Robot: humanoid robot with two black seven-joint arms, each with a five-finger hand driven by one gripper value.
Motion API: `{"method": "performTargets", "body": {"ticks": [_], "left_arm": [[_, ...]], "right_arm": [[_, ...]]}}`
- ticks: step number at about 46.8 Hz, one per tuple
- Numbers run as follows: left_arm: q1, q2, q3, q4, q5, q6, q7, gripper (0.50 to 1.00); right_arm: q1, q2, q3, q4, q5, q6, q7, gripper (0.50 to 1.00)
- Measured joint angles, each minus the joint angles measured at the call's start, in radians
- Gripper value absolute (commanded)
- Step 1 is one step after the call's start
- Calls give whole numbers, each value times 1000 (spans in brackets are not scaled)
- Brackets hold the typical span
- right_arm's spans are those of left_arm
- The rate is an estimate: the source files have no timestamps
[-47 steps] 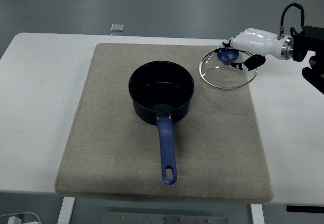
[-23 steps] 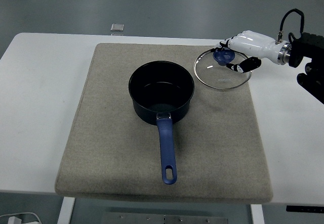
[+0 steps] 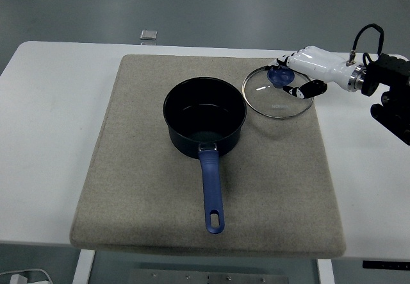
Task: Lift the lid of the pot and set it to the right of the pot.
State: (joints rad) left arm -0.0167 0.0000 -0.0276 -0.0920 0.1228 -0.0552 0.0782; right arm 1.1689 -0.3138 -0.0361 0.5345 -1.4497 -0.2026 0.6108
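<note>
Glass lid (image 3: 278, 91) held beside the saucepan (image 3: 205, 116)
Right hand (image 3: 306, 70) clamped on the blue knob (image 3: 280, 76); a careless release could knock the rim against the pot or slide it across the mat (image 3: 128, 168).

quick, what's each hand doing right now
Right hand: shut on the blue knob of the round glass pot lid, right of the dark blue pot.
Left hand: not in view.

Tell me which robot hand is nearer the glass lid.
The right robot hand: it grips the blue knob of the glass lid, right of the pot. The left one is out of view.
</note>
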Motion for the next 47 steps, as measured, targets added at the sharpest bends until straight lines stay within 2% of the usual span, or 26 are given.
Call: {"method": "performTargets", "body": {"ticks": [25,27,34,36,39,44,47], "left_arm": [[1,0,0,0,0,0,0,1000],[0,0,0,0,0,0,0,1000],[1,0,0,0,0,0,0,1000],[1,0,0,0,0,0,0,1000],[0,0,0,0,0,0,0,1000],[1,0,0,0,0,0,0,1000],[1,0,0,0,0,0,0,1000]], "right_arm": [[-15,8,2,-6,1,-20,0,500],[-16,8,2,-7,1,-24,0,525],[-19,8,2,-6,1,-27,0,533],[-22,8,0,-6,1,-27,0,545],[-26,8,0,-5,2,-27,0,619],[-29,8,-2,-4,1,-23,0,672],[-29,8,-3,-4,2,-20,0,678]]}}
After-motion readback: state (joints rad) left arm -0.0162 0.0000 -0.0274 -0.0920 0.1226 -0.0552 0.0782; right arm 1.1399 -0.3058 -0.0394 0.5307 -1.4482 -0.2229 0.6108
